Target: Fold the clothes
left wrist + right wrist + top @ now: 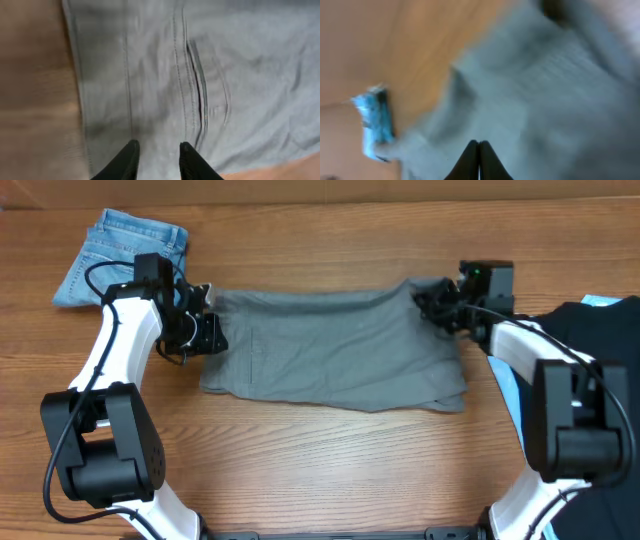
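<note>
The grey shorts (330, 350) lie spread flat across the middle of the table. My left gripper (205, 323) is at their left edge. In the left wrist view it (159, 146) stands open just above the grey cloth (150, 75), beside a slit pocket (197, 85), with nothing between its fingers. My right gripper (432, 300) is at the shorts' top right corner, which peaks up towards it. In the blurred right wrist view its fingers (478, 145) are pressed together over the grey cloth (545, 100).
Folded blue denim (125, 252) lies at the back left, close behind the left arm. A black garment (605, 370) covers the right side, under the right arm. Bare wood (330, 470) runs along the front.
</note>
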`<control>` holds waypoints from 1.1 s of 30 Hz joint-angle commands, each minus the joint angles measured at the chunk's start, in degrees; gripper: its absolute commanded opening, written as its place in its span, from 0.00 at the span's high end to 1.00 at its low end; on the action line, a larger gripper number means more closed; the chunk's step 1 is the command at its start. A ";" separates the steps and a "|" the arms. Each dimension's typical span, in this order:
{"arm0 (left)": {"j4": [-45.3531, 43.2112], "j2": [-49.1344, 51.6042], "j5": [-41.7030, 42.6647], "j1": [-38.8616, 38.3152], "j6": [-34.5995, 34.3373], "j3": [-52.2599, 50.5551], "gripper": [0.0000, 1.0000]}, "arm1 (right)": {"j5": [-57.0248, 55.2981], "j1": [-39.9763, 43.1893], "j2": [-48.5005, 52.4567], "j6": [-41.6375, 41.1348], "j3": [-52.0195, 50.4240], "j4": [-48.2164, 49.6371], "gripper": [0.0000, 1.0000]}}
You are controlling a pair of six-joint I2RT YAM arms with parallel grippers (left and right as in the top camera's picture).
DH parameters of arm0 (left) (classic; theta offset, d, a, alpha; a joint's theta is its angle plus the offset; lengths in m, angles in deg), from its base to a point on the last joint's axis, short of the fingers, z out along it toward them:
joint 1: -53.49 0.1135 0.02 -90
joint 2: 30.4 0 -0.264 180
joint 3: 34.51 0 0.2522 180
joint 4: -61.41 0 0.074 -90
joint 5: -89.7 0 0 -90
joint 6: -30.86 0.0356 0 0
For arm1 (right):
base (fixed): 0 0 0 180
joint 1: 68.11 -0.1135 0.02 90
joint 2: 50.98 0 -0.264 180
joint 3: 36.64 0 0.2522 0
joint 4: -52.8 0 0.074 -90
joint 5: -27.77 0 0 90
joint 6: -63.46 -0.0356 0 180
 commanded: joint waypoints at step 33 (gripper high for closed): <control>-24.92 14.16 0.87 -8.31 -14.36 14.25 0.90 | -22.75 -4.96 -11.45 13.46 0.22 -37.00 0.96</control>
